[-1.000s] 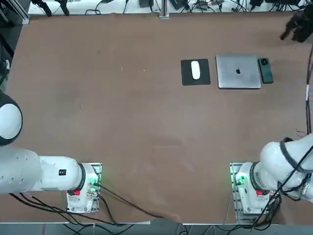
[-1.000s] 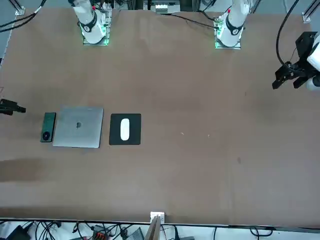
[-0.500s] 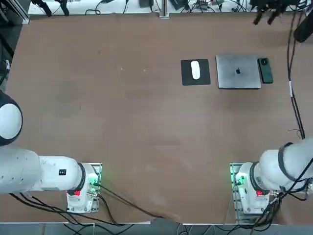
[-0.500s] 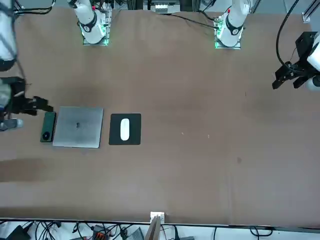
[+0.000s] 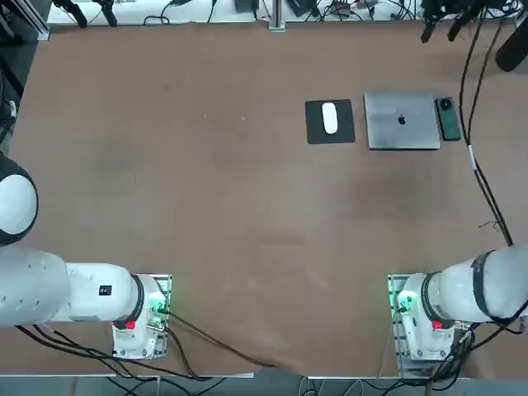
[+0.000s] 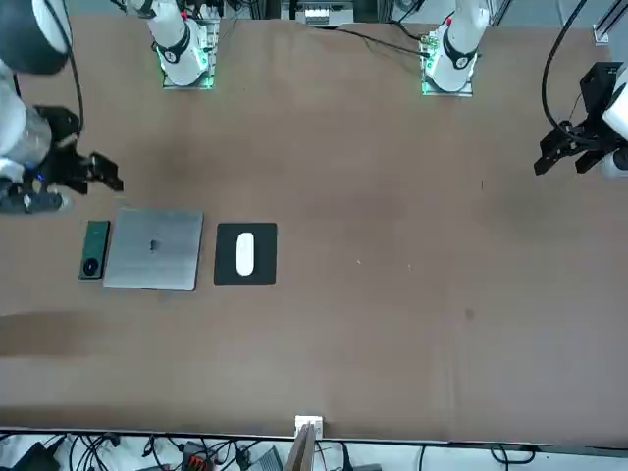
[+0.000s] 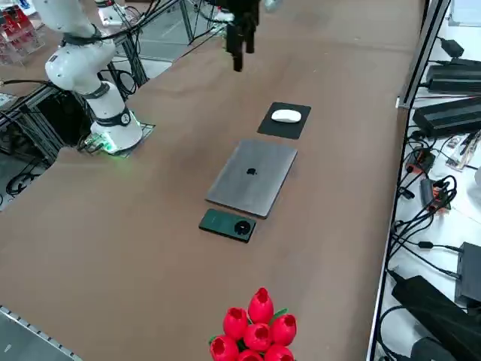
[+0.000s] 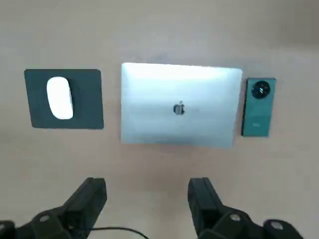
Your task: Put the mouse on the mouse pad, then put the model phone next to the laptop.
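Brown tabletop (image 5: 206, 190) lies under everything, and on it my three flat things sit in a row. The mouse (image 8: 60, 97) is white and rests on top of the mouse pad (image 8: 87, 99), the black mat showing on all sides of it. Just beside the mat, with a narrow strip of table between, lies the laptop (image 8: 179, 112), lid shut, silver-grey, its dark logo in the middle. On the laptop's other side, close alongside its short edge but not touching, lies the model phone (image 8: 258, 107), dark teal, its round lens near one end and its long side running parallel to the laptop's edge. In the overhead view the order runs mouse pad (image 5: 330, 121), laptop (image 5: 402, 120), model phone (image 5: 448, 119) from the middle of the table out toward my right. My right gripper (image 8: 147, 196) hangs high above the table, pointing down at this row, and its two dark fingers (image 8: 204, 199) stand wide apart with nothing between them; it holds nothing and touches nothing. From the side view it hangs up over the table near the mouse pad's end of the row. A bunch of red tulips (image 7: 257, 329) shows at the near edge in that same view.
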